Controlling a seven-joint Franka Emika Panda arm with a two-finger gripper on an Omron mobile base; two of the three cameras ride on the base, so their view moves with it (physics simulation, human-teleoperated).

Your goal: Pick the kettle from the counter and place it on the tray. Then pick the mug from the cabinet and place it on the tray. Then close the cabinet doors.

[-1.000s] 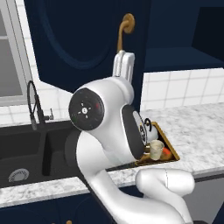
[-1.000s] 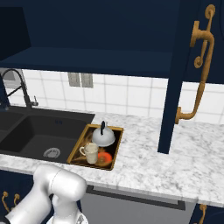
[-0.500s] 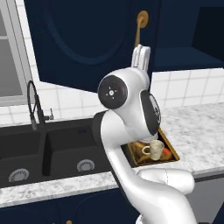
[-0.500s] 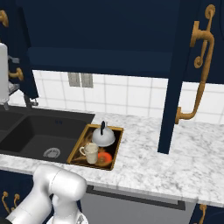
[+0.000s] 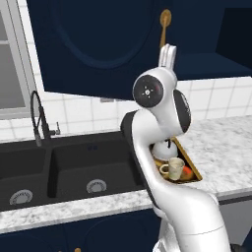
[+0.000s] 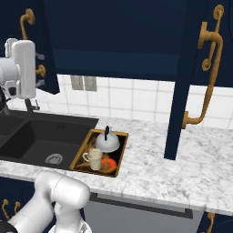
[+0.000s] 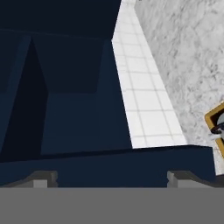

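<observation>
Kettle point(image 6: 108, 143) and mug point(image 6: 94, 159) sit inside tray point(image 6: 119, 157) on counter point(image 6: 154, 173).

White tiled backsplash point(image 6: 136, 98) running behind a black double sink point(image 5: 59, 167); black faucet point(image 5: 39, 118) standing at 9 o'clock; outlet plates point(image 6: 84, 83) sitting on the tiles.

Counts: 1 kettle point(image 6: 107, 142), 1 mug point(image 6: 94, 159), both in 1 tray point(image 6: 119, 154) on the counter point(image 6: 182, 168). 1 black double sink point(image 6: 41, 141) left of the tray, 2 basins, 2 drains visible in left base view. 1 faucet point(image 5: 37, 115) at far left. 2 cabinet doors: left door point(image 5: 98, 44), right door point(image 6: 191, 82), each with 1 brass handle. 2 wall outlet plates point(image 6: 83, 83) on the tiles.
</observation>
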